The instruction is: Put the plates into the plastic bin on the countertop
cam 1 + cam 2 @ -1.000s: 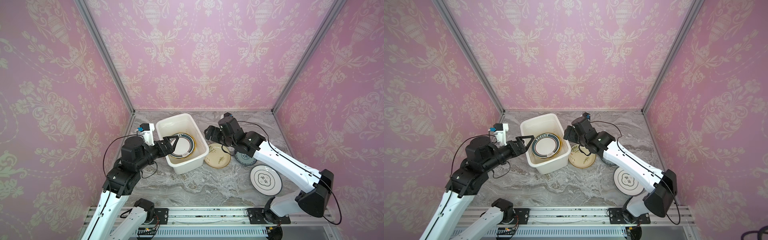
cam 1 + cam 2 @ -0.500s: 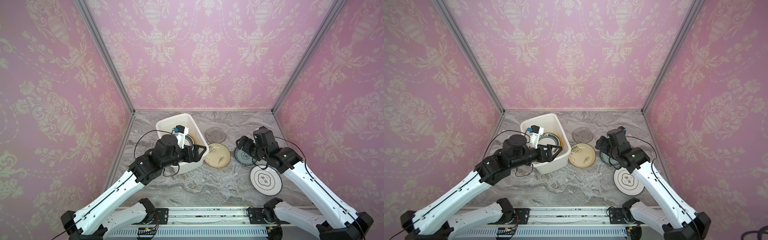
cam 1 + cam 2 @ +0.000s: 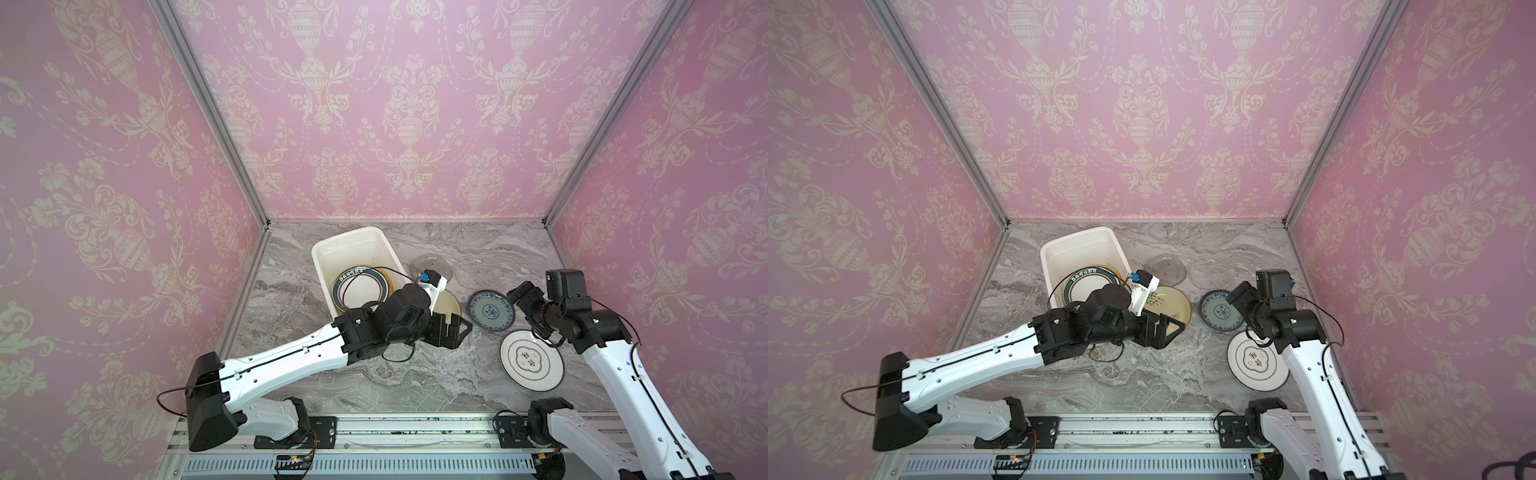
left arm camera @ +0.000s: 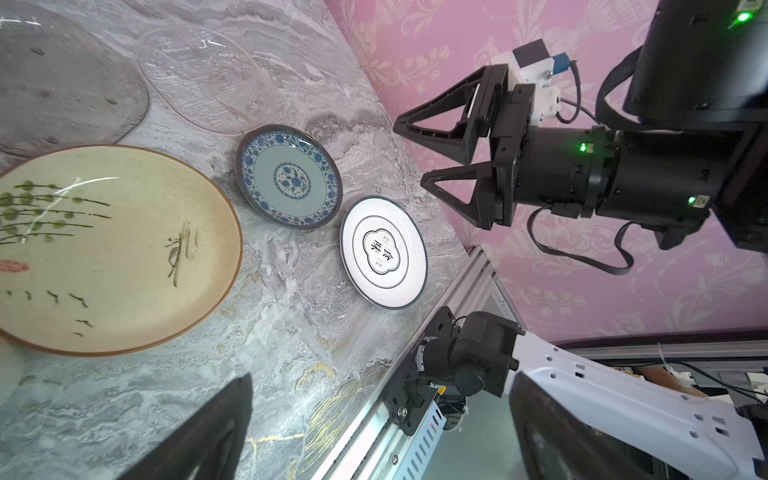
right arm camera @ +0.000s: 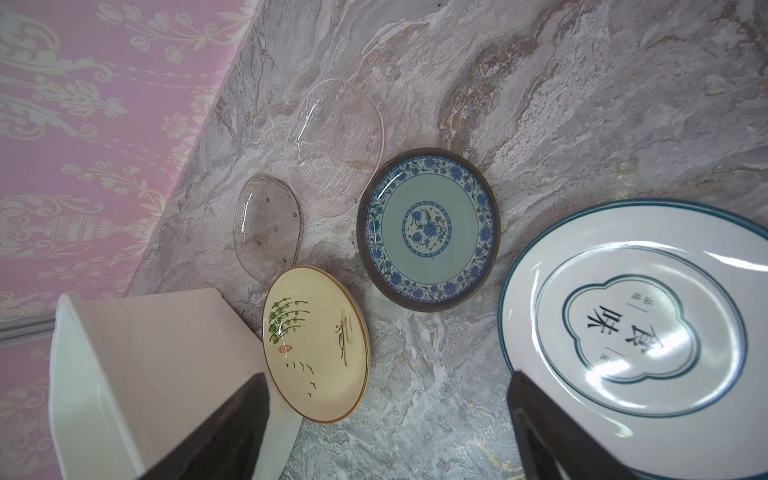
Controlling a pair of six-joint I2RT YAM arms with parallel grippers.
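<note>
Some plates already lie in the plastic bin, with a dark-rimmed plate on top, so the job is partly done. Five more wait on the countertop. A cream plate with green sprigs is just beside the bin, and a blue-patterned plate is near it. A white plate with a dark ring sits closer to the front. A grey glass plate and a clear glass plate sit farther back. The left gripper hangs by the front edge of the cream plate, jaws wide apart, holding nothing. The right gripper is open and empty too, up in the air just beside the blue-patterned plate. I think this is the step of going for the next plate. Each plate lies flat, face up, so a jaw will have to slip under a rim before it can pinch and lift. The plates are round, so they have no long side. The bin opens upward, and its long side runs from the front toward the back, turned a little.
</note>
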